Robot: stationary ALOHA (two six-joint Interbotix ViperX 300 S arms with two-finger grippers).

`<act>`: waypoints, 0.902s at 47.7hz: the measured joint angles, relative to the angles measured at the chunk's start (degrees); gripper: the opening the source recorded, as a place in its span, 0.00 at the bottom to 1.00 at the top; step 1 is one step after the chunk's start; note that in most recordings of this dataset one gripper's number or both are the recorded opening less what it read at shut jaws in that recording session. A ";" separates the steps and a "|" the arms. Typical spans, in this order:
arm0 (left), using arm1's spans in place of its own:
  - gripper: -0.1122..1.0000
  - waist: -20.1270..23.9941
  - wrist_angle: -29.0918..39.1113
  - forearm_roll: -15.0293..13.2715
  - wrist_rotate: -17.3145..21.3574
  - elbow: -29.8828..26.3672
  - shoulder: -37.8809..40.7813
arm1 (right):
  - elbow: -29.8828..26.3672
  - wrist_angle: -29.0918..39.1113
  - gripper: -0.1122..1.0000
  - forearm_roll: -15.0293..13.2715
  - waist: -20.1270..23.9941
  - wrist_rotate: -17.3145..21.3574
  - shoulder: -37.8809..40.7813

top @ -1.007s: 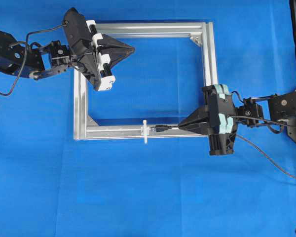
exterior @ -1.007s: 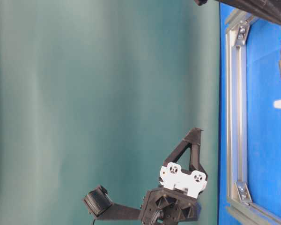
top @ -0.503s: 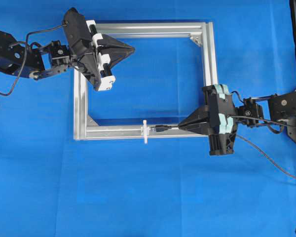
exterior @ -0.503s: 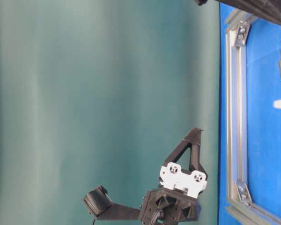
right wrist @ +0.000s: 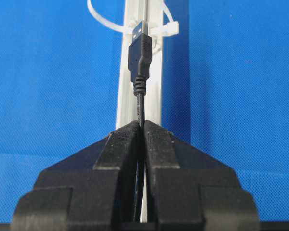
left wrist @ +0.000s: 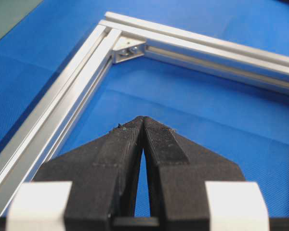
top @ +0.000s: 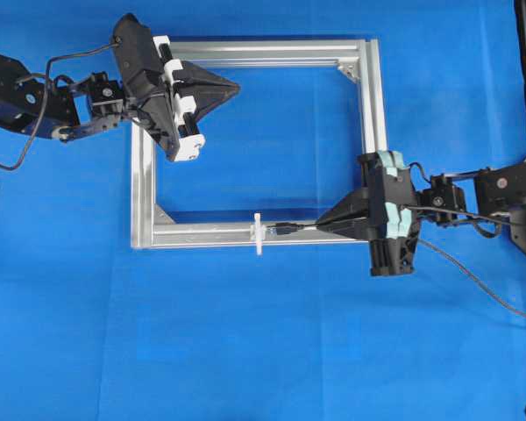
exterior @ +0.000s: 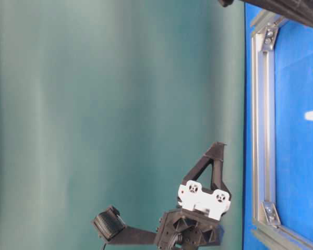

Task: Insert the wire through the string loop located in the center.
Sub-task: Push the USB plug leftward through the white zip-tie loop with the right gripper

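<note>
Right gripper (top: 326, 225): clamped on thin black metal-tipped wire (right wrist: 139, 57), plug just short of small white string loop (top: 258, 233) on silver aluminium frame's (top: 374, 105) near bar. Left gripper (top: 233, 87): closed, empty, over frame's far-left corner.

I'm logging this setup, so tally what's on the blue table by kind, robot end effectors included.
End effectors: 2, left and right
Aluminium frame: 1
USB cable: 1
White zip-tie loop: 1
Total: 5

No legible text, labels, brands or nos. anywhere in views.
</note>
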 measured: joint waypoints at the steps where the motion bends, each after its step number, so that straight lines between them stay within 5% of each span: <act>1: 0.10 0.00 0.00 0.00 0.00 0.00 -0.09 | -0.18 -0.09 0.08 0.09 0.00 0.00 0.18; 43: 0.10 -0.26 0.00 0.09 0.00 0.00 -0.09 | -13.36 -0.09 0.08 0.09 0.09 -0.09 11.07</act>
